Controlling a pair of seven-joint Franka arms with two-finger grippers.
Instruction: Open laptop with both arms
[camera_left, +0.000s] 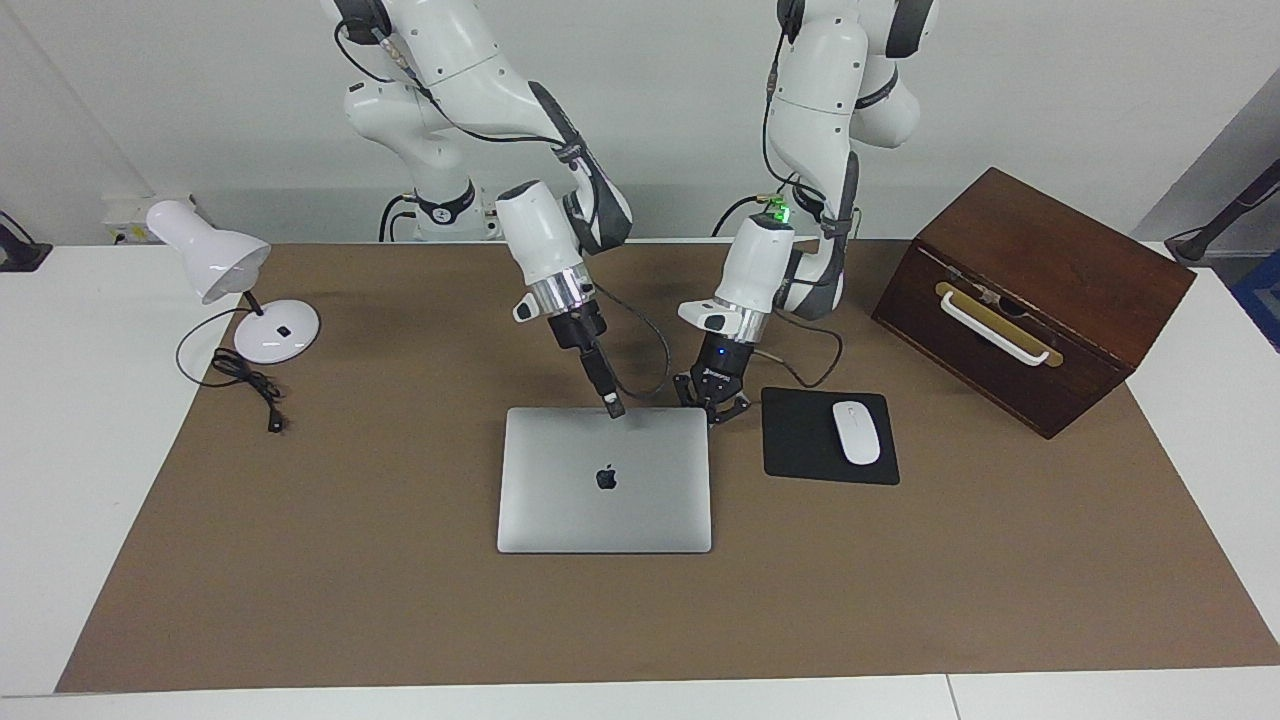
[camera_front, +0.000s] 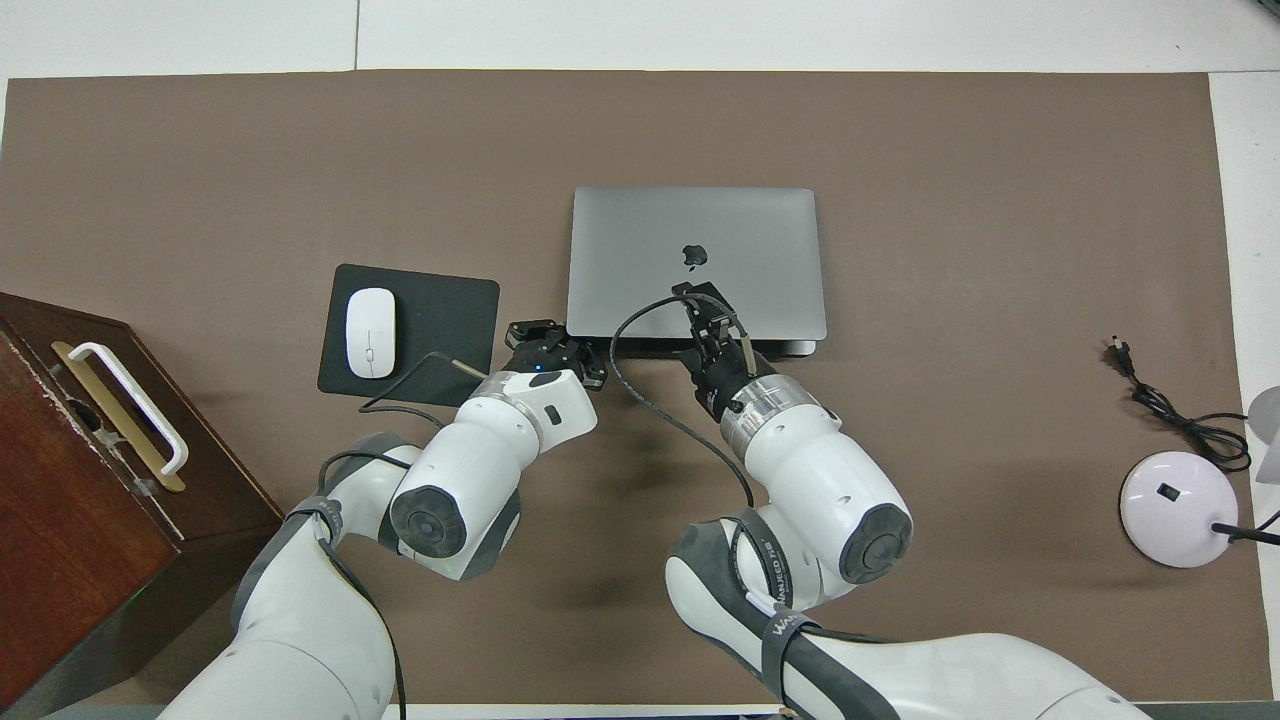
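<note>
2 white arms reach down over the brown mat (camera_left: 300, 560) that covers the desk (camera_left: 60, 420), toward the laptop (camera_left: 604, 505), which lies slightly open in the middle of the mat with its apple logo facing up. The left claw (camera_left: 714, 408) sits low at the laptop's corner nearest the robots on the left arm's end, between the laptop and the black mouse pad (camera_left: 800, 450); its fingertips are pressed together with the outer links splayed to the sides, and whether it touches the laptop's edge cannot be told. The right claw (camera_left: 613, 406) points steeply down at the lid's edge nearest the robots, roughly midway along it, its tip at or just above the lid; I cannot tell whether its fingers are spread or together. In the overhead view the right claw (camera_front: 700, 305) covers the lid just below the logo. A white mouse (camera_left: 856, 432) rests on the mouse pad. A dark wooden box (camera_left: 1040, 270) with a white handle stands at the left arm's end of the desk, and a white desk lamp (camera_left: 215, 265) with its black cord (camera_left: 245, 385) at the right arm's end.
</note>
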